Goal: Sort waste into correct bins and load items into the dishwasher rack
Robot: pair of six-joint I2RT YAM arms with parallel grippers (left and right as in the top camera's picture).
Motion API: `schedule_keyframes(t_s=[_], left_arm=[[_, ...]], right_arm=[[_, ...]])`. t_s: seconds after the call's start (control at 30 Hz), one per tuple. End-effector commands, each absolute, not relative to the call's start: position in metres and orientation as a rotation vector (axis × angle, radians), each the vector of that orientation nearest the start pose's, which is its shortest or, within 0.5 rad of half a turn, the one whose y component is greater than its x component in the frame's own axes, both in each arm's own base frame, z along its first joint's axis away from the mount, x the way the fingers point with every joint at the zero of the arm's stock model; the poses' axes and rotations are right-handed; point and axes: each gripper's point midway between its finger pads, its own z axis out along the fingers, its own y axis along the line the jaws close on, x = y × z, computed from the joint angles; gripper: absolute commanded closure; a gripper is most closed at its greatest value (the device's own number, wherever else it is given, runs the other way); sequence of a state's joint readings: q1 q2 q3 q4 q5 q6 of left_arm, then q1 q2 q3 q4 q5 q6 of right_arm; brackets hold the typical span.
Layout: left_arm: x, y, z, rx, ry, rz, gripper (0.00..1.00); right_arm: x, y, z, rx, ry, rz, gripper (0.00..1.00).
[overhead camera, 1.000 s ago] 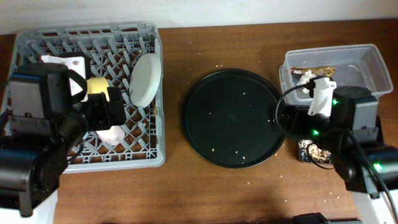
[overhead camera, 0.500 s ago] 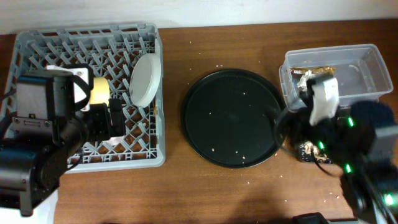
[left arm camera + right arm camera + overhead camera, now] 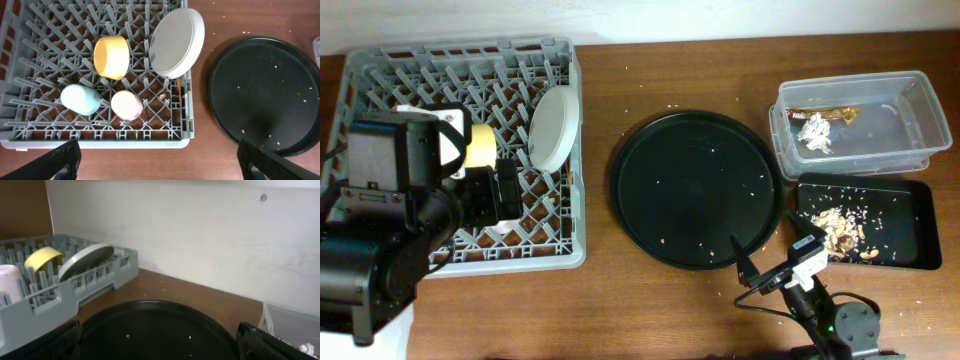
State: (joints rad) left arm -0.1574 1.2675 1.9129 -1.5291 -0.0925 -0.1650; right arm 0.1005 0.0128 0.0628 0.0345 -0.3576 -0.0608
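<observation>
The grey dishwasher rack [image 3: 30,65] holds the yellow bowl [image 3: 111,57], the blue cup [image 3: 80,99], the pink cup [image 3: 126,105], the white plate [image 3: 176,42] on edge and the chopsticks [image 3: 178,86] below the plate. My left gripper [image 3: 160,165] is open and empty, high over the rack. The clear tub [image 3: 905,110] holds the paper wad [image 3: 813,130] and the golden strip [image 3: 820,112]. The shallow black tray [image 3: 910,215] holds the food scraps [image 3: 835,228]. My right gripper [image 3: 160,340] is open and empty, well above the table's front, facing the round tray.
A large round black tray [image 3: 695,190] with a few crumbs lies between the rack [image 3: 460,60] and the bins. Crumbs dot the wooden table. A white wall stands behind the table. The left arm [image 3: 390,200] covers the rack's front left.
My right arm has pulled back from over the tub and black tray to the table's front edge, uncovering the scraps. My left arm shifted slightly toward the front, uncovering the bowl.
</observation>
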Motion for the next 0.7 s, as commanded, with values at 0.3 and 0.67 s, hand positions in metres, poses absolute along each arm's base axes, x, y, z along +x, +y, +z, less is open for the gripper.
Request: schedule_keyframes(t_s=[0.3,0.67], left_arm=[[0.255,-0.025,0.373,-0.049,2.444,-0.036,0.01],[0.292,-0.015,0.397,0.033,2.186,0.088,0.01]], right_arm=[[0.229,0.083,0.163,-0.405,1.576,0.317,0.02],[0.229,0.083,0.163,-0.405,1.577,0.317,0.02]])
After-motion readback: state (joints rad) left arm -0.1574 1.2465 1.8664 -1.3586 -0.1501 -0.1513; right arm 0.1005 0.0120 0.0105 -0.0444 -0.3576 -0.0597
